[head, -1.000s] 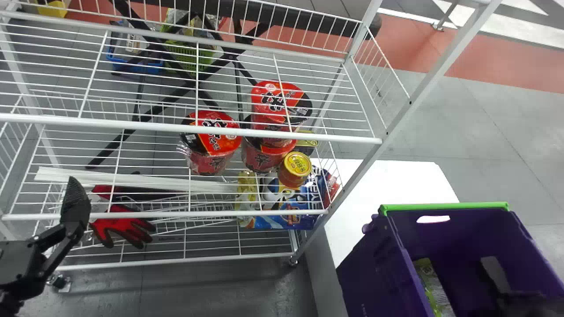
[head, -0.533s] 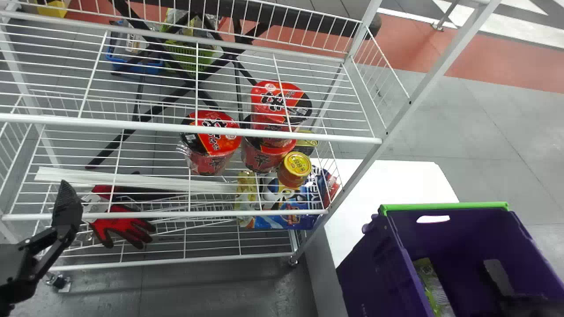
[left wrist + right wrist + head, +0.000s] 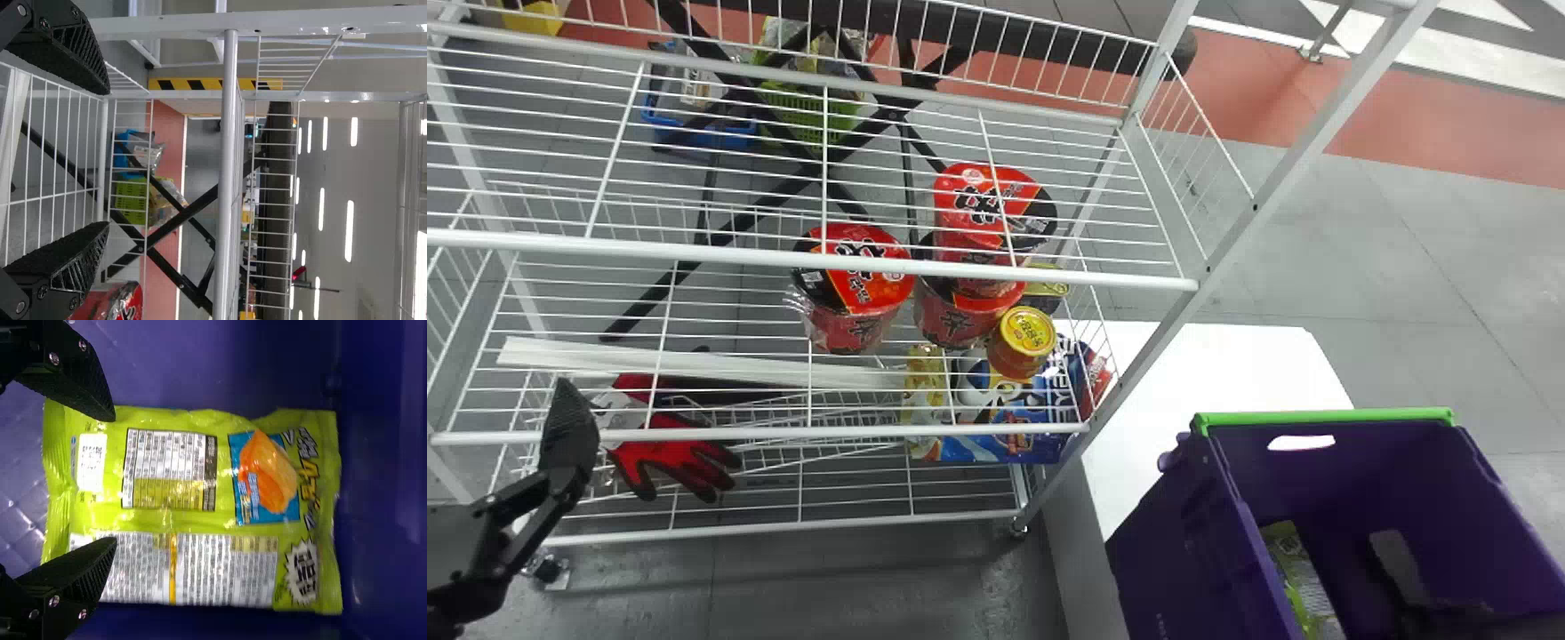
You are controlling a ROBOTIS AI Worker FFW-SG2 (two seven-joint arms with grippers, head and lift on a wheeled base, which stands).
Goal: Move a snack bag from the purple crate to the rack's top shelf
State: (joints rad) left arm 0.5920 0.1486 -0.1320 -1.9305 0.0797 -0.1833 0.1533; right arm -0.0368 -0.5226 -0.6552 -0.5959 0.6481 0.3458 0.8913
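Crate (image 3: 1183,542) holds a snack bag (image 3: 220,520) near the open right tool (image 3: 1400,564).

Beside the right claw (image 3: 1396,562), the near wall of the purple crate (image 3: 1165,533) is hiding part of the snack bag (image 3: 1303,578), and the bottom edge is cutting off both crate and bag. The claw is blending into the dark, so its shape is staying hard to tell. Under that claw, black fingers (image 3: 80,577) are covering bits of the bag, and the tiniest print is looking too small to read. Behind the left claw (image 3: 569,436), the arm (image 3: 476,560) is running off the side. Near that claw, a red cup (image 3: 125,303) is getting cut off too.
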